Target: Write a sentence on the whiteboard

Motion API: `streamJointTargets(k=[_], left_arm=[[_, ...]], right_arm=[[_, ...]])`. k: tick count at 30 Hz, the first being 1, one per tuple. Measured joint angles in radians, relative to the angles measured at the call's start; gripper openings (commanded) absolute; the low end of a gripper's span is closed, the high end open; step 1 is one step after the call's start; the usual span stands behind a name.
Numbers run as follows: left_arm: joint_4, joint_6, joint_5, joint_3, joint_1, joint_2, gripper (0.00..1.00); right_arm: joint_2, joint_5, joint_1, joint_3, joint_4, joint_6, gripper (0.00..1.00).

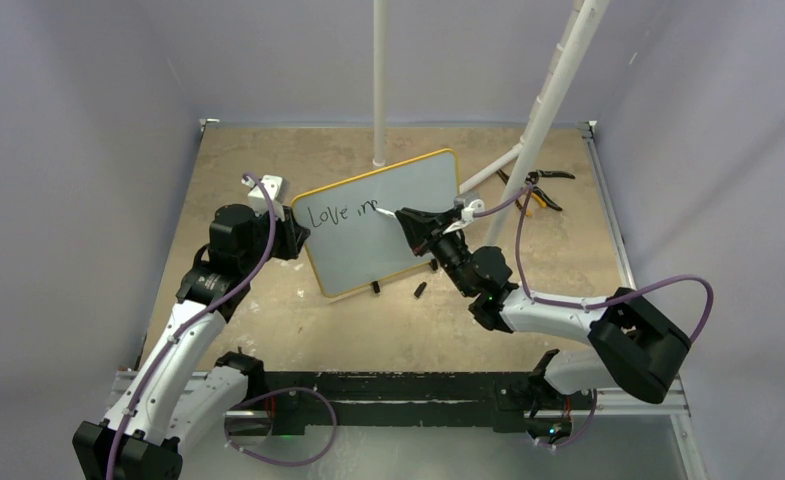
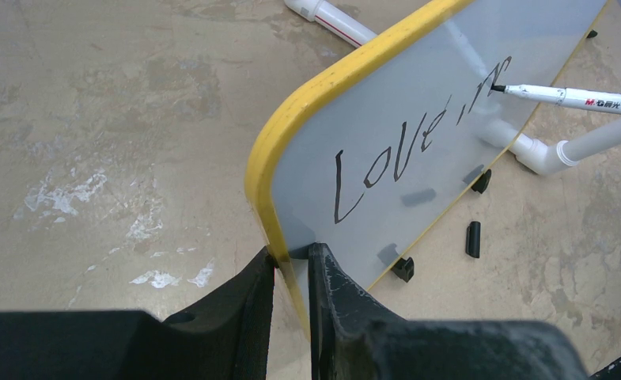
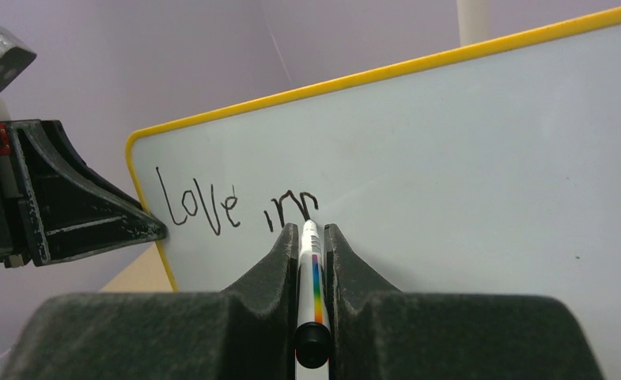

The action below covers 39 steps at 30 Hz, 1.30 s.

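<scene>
Here's the whiteboard (image 1: pixel 383 235), standing tilted on the middle of the desk (image 1: pixel 298 330), yellow frame all round, its writing face turned up toward the arms. The left gripper (image 2: pixel 291 257) is clamped onto the board's left edge, one finger on each side of the yellow frame. Over on the right, the right gripper (image 3: pixel 311 233) is closed tight on a white marker (image 3: pixel 310 261). A rainbow band shows between the fingers, and the black tip is touching the board. On the surface you can read "Love" in black, then a couple of humps of a second word right at the marker tip. A small black piece (image 1: pixel 420 290) lies on the desk just near of the board's lower edge. At the far right, pliers (image 1: pixel 540 188) lie beside a slanted white pipe (image 1: pixel 553 90).
</scene>
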Motion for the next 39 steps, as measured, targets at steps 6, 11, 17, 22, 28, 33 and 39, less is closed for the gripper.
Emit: streamJointTargets(k=[6, 11, 17, 22, 28, 33, 39], left_arm=[[0.001, 0.000, 0.000, 0.000, 0.000, 0.001, 0.11], [0.001, 0.000, 0.000, 0.000, 0.000, 0.001, 0.11], [0.001, 0.000, 0.000, 0.000, 0.000, 0.001, 0.11], [0.002, 0.000, 0.000, 0.000, 0.000, 0.002, 0.11], [0.002, 0.000, 0.001, 0.000, 0.000, 0.002, 0.11], [0.002, 0.000, 0.001, 0.000, 0.000, 0.002, 0.11], [0.002, 0.000, 0.000, 0.000, 0.000, 0.002, 0.11]], right_arm=[[-0.002, 0.001, 0.000, -0.017, 0.000, 0.007, 0.00], [-0.016, 0.008, 0.000, -0.017, -0.014, 0.005, 0.00], [-0.023, 0.024, -0.002, -0.014, -0.016, -0.004, 0.00], [-0.023, 0.027, -0.003, 0.007, -0.015, -0.014, 0.00], [-0.021, 0.027, -0.004, 0.018, -0.014, -0.025, 0.00], [-0.020, 0.028, -0.004, 0.019, -0.014, -0.024, 0.00], [-0.022, 0.036, -0.004, -0.006, -0.007, -0.011, 0.00]])
